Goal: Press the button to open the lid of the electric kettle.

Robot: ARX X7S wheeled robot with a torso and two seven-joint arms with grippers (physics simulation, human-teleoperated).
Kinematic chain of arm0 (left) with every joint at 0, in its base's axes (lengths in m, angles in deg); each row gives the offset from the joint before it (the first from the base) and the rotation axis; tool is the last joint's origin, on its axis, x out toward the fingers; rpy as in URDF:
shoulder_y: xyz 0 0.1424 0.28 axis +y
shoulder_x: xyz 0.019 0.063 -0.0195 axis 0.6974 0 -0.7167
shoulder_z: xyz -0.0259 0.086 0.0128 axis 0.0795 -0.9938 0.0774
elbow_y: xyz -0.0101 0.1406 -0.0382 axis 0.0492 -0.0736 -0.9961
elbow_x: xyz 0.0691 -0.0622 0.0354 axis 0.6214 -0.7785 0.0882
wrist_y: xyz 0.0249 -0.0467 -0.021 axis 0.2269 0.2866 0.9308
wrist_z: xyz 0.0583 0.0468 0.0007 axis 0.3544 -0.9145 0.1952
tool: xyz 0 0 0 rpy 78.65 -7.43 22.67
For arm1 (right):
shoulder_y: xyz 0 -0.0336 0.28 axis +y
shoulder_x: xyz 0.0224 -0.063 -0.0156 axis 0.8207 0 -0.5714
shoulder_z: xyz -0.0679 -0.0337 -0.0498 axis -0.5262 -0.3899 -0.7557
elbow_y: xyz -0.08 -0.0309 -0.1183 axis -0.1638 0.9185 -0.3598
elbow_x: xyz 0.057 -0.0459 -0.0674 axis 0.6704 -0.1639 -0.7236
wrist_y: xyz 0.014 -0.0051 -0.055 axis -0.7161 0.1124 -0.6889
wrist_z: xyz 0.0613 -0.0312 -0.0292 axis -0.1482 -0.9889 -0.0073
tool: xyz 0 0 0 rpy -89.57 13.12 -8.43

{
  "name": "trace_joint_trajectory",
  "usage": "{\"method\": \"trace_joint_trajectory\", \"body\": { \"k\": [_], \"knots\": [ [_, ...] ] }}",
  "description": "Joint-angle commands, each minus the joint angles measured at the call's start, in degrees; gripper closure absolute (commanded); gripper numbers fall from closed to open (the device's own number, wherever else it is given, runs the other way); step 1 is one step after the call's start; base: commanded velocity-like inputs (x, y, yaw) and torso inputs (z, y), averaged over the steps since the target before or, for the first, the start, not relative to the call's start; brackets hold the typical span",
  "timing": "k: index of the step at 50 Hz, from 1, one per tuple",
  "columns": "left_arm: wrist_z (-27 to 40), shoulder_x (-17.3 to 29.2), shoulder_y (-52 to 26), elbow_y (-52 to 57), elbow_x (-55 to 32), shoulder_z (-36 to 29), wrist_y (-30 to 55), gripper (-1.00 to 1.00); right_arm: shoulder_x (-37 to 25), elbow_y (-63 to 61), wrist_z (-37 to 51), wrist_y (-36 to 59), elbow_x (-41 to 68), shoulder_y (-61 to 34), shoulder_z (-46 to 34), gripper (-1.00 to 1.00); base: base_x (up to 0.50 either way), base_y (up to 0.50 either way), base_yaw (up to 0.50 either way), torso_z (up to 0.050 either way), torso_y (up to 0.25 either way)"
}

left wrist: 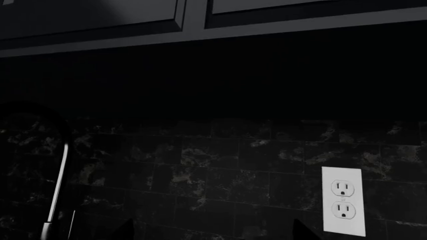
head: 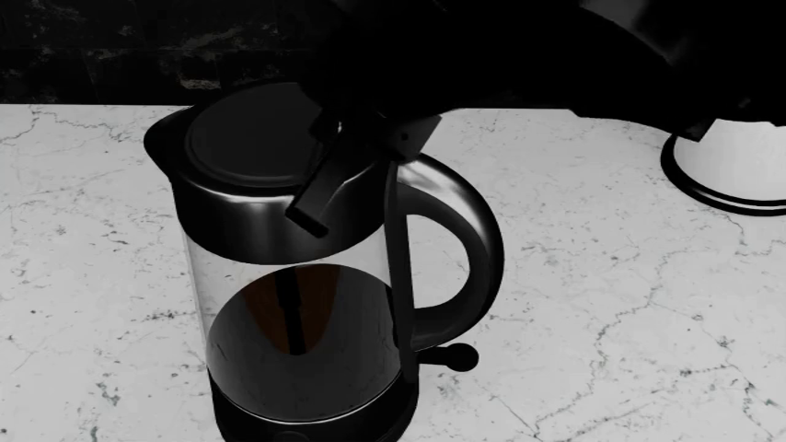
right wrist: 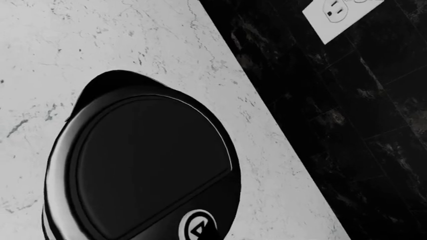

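Since the right arm's fingers [head: 322, 198] hang over the closed lid [head: 252, 138], spread impossible to tell, near the desk's [head: 590, 276] back edge, they could miss the button [right wrist: 198, 227] beside the handle.

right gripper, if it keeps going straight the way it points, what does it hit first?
Most likely the top of the kettle: the right wrist view looks down on the closed lid, with the button at the frame's edge. Whether the right gripper meets button or lid first is unclear.
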Motion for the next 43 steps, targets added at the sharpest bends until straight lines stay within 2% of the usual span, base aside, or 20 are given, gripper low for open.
{"method": "trace_joint_trajectory", "body": {
  "k": [1,43],
  "knots": [
    [0.04,0.10,-0.08,-0.53,-0.11,-0.25,-0.32,-1.00,0.90,0.31,-2.29,-0.97,-1.56,0.67,-2.17,1.00,0.00,0.00,0.00,0.000,0.000],
    [0.71,0.72,0.26,-0.37,-0.28,-1.02,-0.70,-1.00,0.99,1.35,-3.33,-0.71,-3.27,2.94,-6.41,1.00,0.00,0.00,0.00,0.000,0.000]
  ]
}}
